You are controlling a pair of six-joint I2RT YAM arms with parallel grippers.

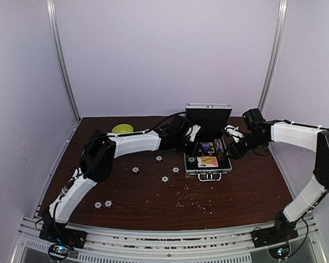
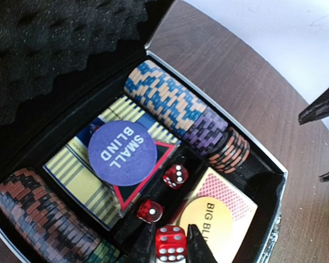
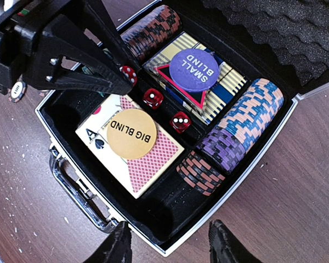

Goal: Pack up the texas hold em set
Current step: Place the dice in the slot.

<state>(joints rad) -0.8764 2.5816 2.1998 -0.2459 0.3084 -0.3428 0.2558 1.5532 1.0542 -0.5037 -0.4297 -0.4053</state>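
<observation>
We see the briefcase [image 1: 208,121] lying nine-to-three, handle [image 1: 208,177] toward six o'clock; left claw [image 2: 171,249] pinches a red die [image 2: 170,240], right claw [image 3: 170,242] spread.

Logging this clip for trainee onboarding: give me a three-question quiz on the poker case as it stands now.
1. True or false: the left gripper is shut on a red die.
2. Which button lies on the pink-backed deck? A. DEALER B. BIG BLIND C. ALL IN
3. How many other dice lie loose in the case?
Key: 1 true; 2 B; 3 two.
</observation>
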